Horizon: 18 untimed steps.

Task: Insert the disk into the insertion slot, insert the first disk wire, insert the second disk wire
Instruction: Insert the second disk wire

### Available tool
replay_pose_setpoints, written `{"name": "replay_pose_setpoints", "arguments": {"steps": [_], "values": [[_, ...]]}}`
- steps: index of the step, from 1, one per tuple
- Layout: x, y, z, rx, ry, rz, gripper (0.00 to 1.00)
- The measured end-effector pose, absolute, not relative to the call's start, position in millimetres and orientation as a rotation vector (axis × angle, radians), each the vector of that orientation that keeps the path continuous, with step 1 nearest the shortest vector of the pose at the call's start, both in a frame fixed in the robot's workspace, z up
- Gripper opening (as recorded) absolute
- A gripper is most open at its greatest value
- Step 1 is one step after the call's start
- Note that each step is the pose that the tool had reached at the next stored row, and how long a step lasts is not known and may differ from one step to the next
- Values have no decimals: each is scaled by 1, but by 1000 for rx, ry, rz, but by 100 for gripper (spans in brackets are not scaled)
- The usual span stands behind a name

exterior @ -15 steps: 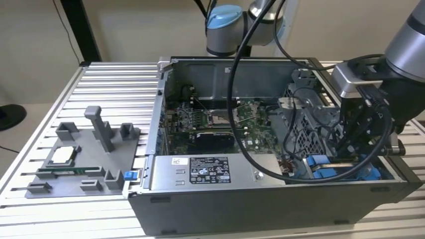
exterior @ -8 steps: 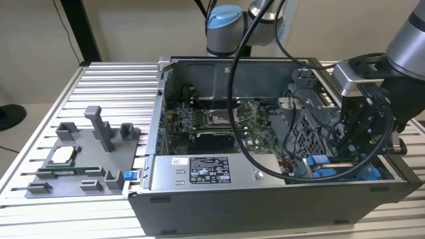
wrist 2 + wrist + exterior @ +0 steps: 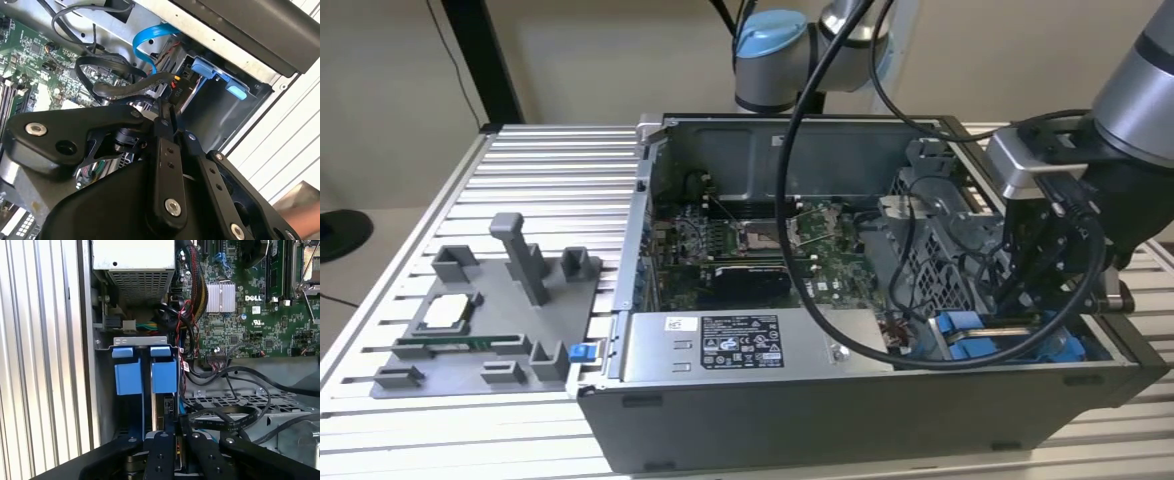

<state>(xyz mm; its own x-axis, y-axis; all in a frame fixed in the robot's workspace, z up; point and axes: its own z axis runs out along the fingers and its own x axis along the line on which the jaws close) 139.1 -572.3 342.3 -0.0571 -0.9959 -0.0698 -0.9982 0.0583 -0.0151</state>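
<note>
Black fingers over blue-framed disk in grey insertion slot

A table of ribbed pale metal slats filled the foreground. Behind it stood a plain beige wall, evenly lit. A black upright post rose at the table's rear corner. A dark round object, possibly a stand base, sat on the floor.

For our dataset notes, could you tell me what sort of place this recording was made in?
Probably a robotics lab or test bench for computer assembly: an open computer case sits on a slatted aluminium table, a grey parts fixture lies beside it, and the arm's gripper works at the blue drive bay.
</note>
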Motion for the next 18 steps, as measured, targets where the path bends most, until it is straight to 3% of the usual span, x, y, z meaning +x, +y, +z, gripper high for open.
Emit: {"name": "replay_pose_setpoints", "arguments": {"steps": [18], "values": [[139,-572,336,-2114,2238,56,0]]}}
